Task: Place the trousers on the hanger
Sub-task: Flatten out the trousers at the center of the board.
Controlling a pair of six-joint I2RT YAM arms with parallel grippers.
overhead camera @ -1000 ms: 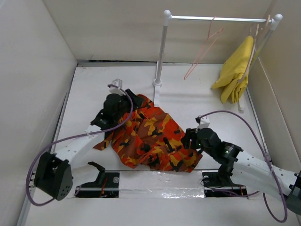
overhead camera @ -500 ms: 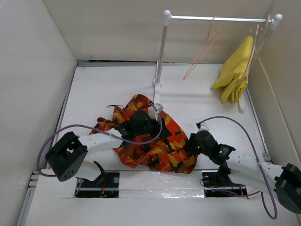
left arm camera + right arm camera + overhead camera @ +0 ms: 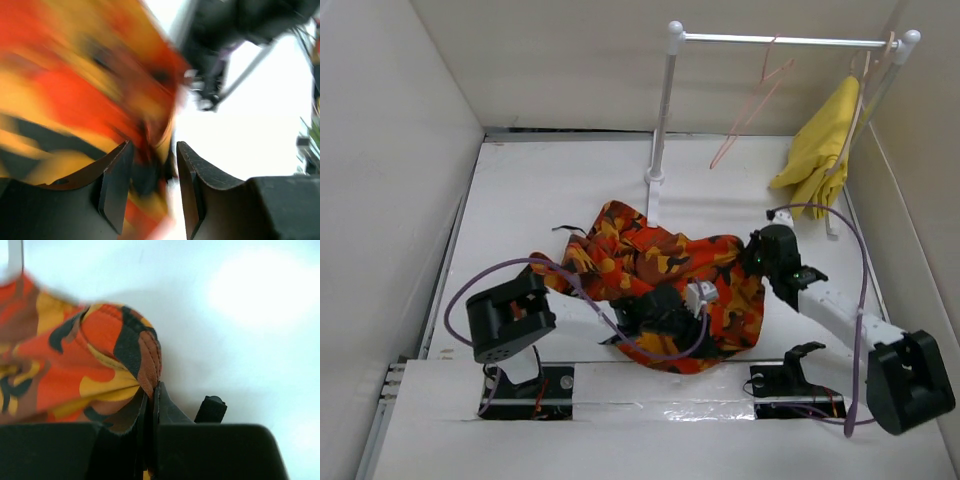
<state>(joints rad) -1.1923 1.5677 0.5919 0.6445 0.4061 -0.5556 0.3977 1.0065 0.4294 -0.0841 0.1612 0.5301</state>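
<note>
The camouflage trousers (image 3: 640, 255) lie crumpled on the white table, between the two arms. My right gripper (image 3: 758, 258) holds their right edge; in the right wrist view it (image 3: 152, 390) is shut on a stitched hem of the trousers (image 3: 120, 350). My left gripper (image 3: 692, 297) sits over the near part of the cloth. In the left wrist view it (image 3: 152, 150) is open, with blurred trousers fabric (image 3: 90, 90) in the gap but not clamped. The pink hanger (image 3: 752, 100) hangs bare on the rail at the back right.
A white clothes rail (image 3: 780, 40) on an upright post (image 3: 661, 110) stands at the back. A yellow garment (image 3: 817, 150) hangs from a pale hanger at the rail's right end. Beige walls close in the table on the left, back and right.
My right gripper has shut on the trousers' edge and pulled it back and to the right. The left gripper has swept right and nearer across the cloth. The trousers are now stretched wider.
</note>
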